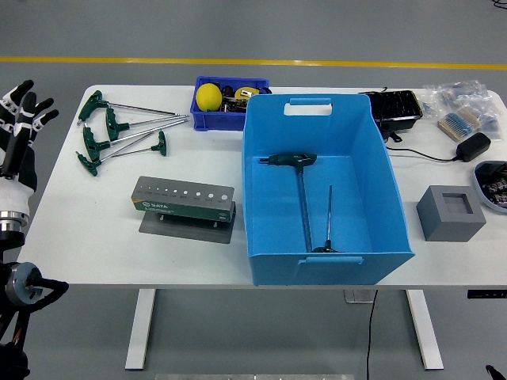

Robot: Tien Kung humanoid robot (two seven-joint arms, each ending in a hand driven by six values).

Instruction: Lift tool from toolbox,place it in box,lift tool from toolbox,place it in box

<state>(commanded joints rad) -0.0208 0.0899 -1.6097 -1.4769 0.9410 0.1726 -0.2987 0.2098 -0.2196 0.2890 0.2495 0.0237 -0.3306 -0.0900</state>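
Tool (302,184) inside blue box (269,261); left robot hand (17,131) well apart, empty.

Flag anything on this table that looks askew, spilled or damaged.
Nothing stands out. Two T-handle wrenches lie flat inside the blue box, and five more lie loosely fanned at the table's far left.

White table (103,229) carries: big blue box (273,206), green tool holder (184,204), 5 T-handle wrenches (119,131), grey block (450,212).

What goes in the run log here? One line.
left hand: open, empty, raised at table's left edge | blue box: two T-handle tools inside
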